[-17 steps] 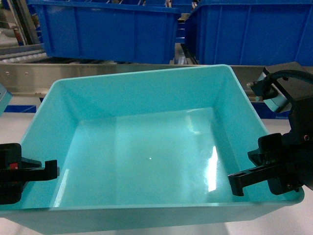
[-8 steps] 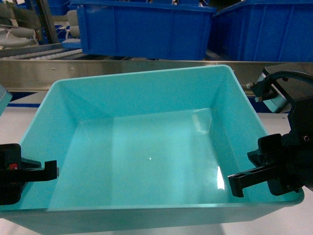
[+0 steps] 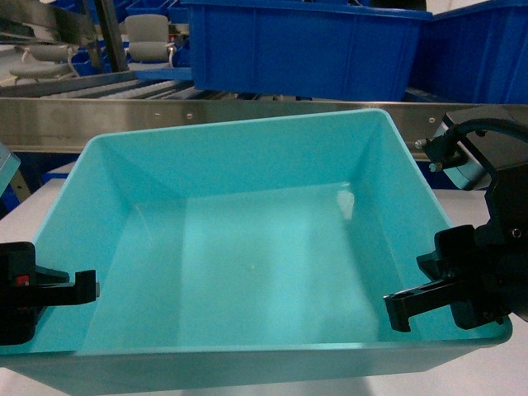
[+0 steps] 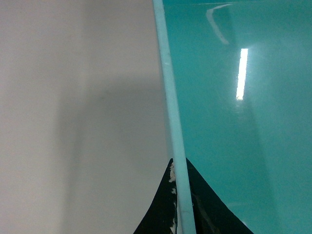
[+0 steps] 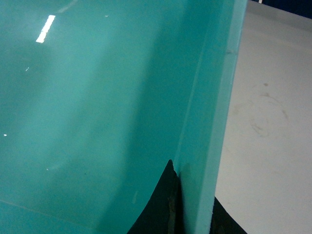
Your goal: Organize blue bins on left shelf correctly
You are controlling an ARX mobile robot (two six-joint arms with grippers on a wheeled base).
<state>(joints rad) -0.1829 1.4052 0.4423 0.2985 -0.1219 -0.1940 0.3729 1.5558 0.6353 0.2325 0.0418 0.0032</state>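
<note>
Turquoise bin (image 3: pixel 247 247) is riding between both hands, w/ white counter (image 4: pixel 73 122) showing beneath it in both wrist views. Left hand (image 3: pixel 78 285) is pinching the left wall near its near corner; right hand (image 3: pixel 408 305) is pinching the right wall, one finger inside and one outside the rim in each wrist view. Vs a sec ago, bin and hands are sitting at the same spot in the head view, but the background is sliding right: dark blue bins (image 3: pixel 305 49) are now further right, and more of the left shelf (image 3: pixel 124 115), its steel beam and rollers, is coming into view. Prob means the base is turning or rolling left toward that shelf while carrying. Bin isn't on the rack yet.
</note>
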